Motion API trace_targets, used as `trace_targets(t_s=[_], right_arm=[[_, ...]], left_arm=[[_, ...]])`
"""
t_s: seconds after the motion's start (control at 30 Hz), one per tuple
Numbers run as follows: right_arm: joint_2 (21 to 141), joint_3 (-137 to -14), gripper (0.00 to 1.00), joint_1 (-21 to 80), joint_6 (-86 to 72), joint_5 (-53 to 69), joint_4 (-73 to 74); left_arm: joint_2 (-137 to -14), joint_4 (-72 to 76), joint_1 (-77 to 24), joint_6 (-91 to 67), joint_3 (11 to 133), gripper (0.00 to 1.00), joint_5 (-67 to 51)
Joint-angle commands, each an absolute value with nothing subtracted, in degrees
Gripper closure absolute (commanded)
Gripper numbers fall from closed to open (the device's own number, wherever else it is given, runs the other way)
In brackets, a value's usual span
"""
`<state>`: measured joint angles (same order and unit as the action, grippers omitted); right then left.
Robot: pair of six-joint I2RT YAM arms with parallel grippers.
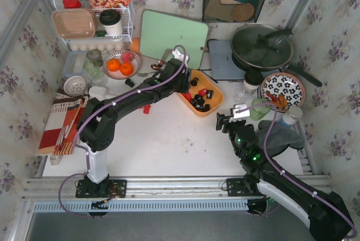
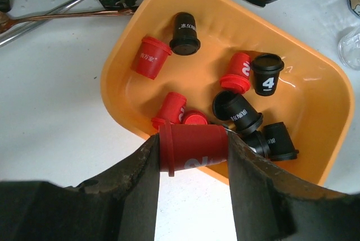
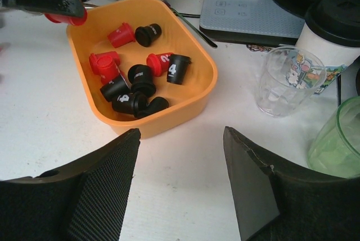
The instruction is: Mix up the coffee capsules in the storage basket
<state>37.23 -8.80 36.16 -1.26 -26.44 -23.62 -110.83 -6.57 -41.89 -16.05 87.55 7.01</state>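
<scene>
**Red pod held over the basket's rim: a release here could miss.**
On the desk, the storage basket sits at about one o'clock from centre in the top view, with the coffee capsules lying loose inside it, red and black. The left pincer is pinching a red capsule sideways above the rim at the basket's seven o'clock in its wrist view. Let go there, the capsule could strike the rim and roll onto the desk, and its round wall may slip in the grip. The right pincer is spread and empty at the basket's five o'clock. A careless reach could shove the light basket or tip the clear cup at its two o'clock.
</scene>
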Motion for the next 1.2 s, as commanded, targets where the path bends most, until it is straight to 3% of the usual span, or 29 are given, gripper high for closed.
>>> trace_targets(t_s=[0.0, 0.67, 0.77, 0.87, 1.17], right_arm=[[36.87, -8.89, 0.32, 36.18, -1.75, -25.77, -26.13], [35.24, -8.39, 0.32, 36.21, -2.33, -25.40, -25.84], [35.24, -8.43, 0.32, 36.20, -2.29, -25.34, -25.99], [35.49, -8.26, 0.32, 36.21, -2.28, -25.33, -26.18], [36.83, -8.34, 0.32, 36.20, -1.98, -23.63, -27.26]], left_arm=[[-112.65, -8.60, -42.44, -15.65, 89.82, 0.55, 8.37], [-120.43, -12.74, -42.89, -16.46, 97.44, 0.46, 7.22], [-120.99, -13.50, -42.89, -16.47, 97.91, 0.33, 7.92], [-120.25, -12.89, -42.89, -16.36, 97.40, 0.27, 7.38], [-109.28, -10.80, -43.77, -14.91, 90.21, 0.25, 9.42]])
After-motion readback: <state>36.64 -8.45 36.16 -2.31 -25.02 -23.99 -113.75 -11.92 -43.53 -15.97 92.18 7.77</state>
